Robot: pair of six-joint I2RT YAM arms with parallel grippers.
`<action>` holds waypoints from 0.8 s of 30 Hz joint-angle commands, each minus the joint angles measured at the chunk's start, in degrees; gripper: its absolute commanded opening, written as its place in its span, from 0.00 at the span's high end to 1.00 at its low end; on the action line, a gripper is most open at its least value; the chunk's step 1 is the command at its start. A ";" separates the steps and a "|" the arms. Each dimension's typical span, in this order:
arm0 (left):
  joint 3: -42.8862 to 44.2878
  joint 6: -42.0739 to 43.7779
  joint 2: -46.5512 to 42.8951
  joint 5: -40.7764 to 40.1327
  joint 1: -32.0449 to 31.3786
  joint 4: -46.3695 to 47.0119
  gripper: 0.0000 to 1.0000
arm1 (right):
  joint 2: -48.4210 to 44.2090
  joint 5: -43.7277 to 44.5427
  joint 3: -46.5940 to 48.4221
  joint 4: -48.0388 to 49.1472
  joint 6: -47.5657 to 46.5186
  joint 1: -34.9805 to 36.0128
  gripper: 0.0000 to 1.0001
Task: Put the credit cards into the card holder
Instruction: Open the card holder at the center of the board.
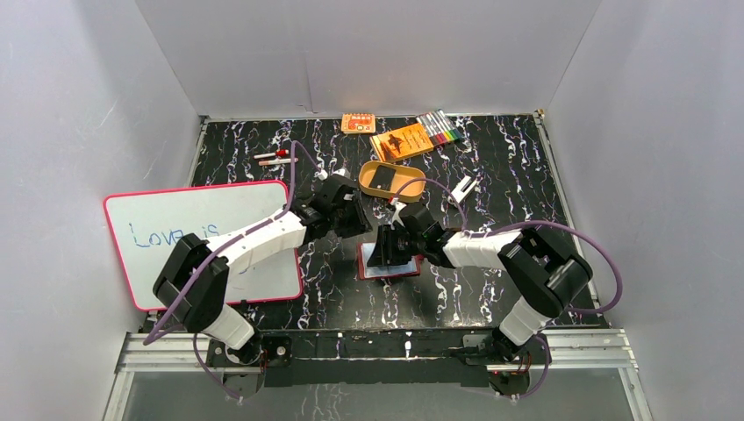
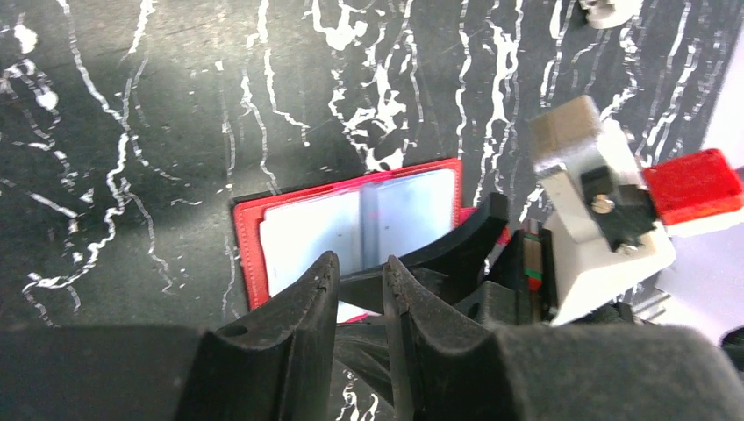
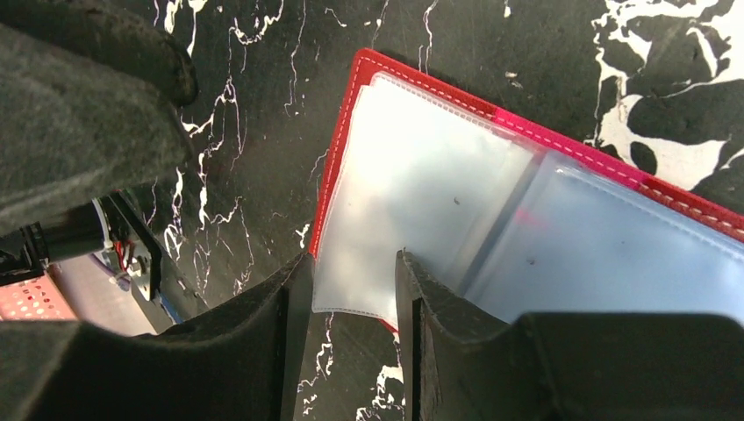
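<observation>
The card holder (image 1: pixel 391 268) lies open on the table, red-rimmed, its clear sleeves facing up (image 2: pixel 351 219) (image 3: pixel 421 175). My right gripper (image 1: pixel 391 246) (image 3: pixel 351 259) hangs low over the holder's near corner. It is open, and the corner of a clear sleeve lies loose between its fingers. My left gripper (image 1: pixel 354 219) (image 2: pixel 360 259) hovers just left of the holder. Its jaws stand a narrow gap apart with nothing in them. One dark credit card (image 1: pixel 379 178) lies in the tan tray (image 1: pixel 405 184) behind. I see no card in either gripper.
A whiteboard (image 1: pixel 206 237) with a red rim lies at the left. At the back are orange packets (image 1: pixel 404 140), a set of markers (image 1: pixel 439 130) and a red-capped pen (image 1: pixel 274 158). A white clip (image 1: pixel 462 189) sits right of the tray.
</observation>
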 commanded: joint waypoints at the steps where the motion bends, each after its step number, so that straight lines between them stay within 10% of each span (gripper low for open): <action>1: 0.27 -0.10 -0.42 5.45 0.38 3.42 0.78 | 1.31 1.21 0.57 2.39 -0.85 0.16 0.52; 24: -7.73 -2.52 11.43 10.35 0.45 10.10 1.00 | -17.04 3.35 -3.57 -7.48 -2.51 0.30 0.40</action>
